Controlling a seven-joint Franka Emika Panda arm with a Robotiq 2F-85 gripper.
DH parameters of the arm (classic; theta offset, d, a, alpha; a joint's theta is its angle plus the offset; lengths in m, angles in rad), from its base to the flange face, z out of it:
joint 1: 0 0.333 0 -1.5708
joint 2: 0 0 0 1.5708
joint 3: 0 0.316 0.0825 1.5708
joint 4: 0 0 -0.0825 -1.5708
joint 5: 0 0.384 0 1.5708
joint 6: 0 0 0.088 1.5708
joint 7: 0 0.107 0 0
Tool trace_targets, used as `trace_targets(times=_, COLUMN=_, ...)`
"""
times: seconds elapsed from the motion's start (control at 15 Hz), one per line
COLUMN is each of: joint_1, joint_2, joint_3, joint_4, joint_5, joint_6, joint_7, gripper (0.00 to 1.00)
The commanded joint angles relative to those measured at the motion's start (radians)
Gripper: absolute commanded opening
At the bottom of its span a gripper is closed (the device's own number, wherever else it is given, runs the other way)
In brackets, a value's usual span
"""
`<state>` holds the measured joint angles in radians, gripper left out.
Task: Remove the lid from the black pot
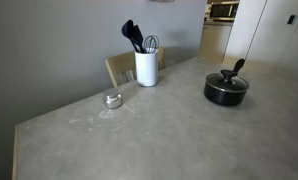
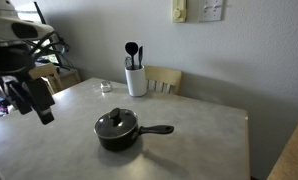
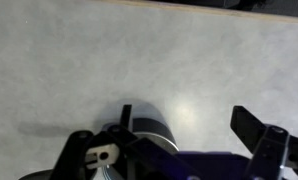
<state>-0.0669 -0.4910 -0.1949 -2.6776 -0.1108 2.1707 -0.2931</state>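
Approach step; nothing grasped. Clear of short black stick-handled pot (image 2: 117, 140): round glass lid (image 2: 125, 124), dark centre knob (image 2: 115, 117), mid grey bench (image 2: 199, 135). Spread-wide tool (image 2: 34, 106) well apart; pot at its 4 o'clock. Next: centre over knob, descend, close, lift.

Your hand (image 3: 179, 128) sits along the bottom edge, dark fingers (image 3: 251, 125) spread well apart, over the pale grey counter (image 3: 99, 55). Soft glare on the counter near the hand. Thin dark strip (image 3: 244, 4) at the top right edge, too blurred to tell.
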Motion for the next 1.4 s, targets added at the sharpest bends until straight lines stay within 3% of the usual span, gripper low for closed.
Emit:
trace_targets(times=0.0, joint_1=0.014, joint_2=0.181, joint_3=-0.04, joint_4=0.092, joint_5=0.035, joint_6=0.085, joint_7=-0.109, gripper=1.0)
trace_targets(times=0.07, joint_1=0.012, joint_2=0.204, joint_3=-0.049, joint_4=0.103, joint_5=0.047, joint_6=0.104, joint_7=-0.135, gripper=1.0)
trace_targets(times=0.13, joint_1=-0.007, joint_2=0.113, joint_3=-0.011, joint_4=0.05, joint_5=0.021, joint_6=0.072, joint_7=-0.074, gripper=1.0)
trace_targets(times=0.4, joint_1=-0.01, joint_2=0.192, joint_3=-0.023, joint_4=0.09, joint_5=0.034, joint_6=0.099, joint_7=-0.11, gripper=1.0)
trace_targets(times=1.33, joint_1=-0.009, joint_2=0.192, joint_3=-0.023, joint_4=0.094, joint_5=0.034, joint_6=0.099, joint_7=-0.11, gripper=1.0)
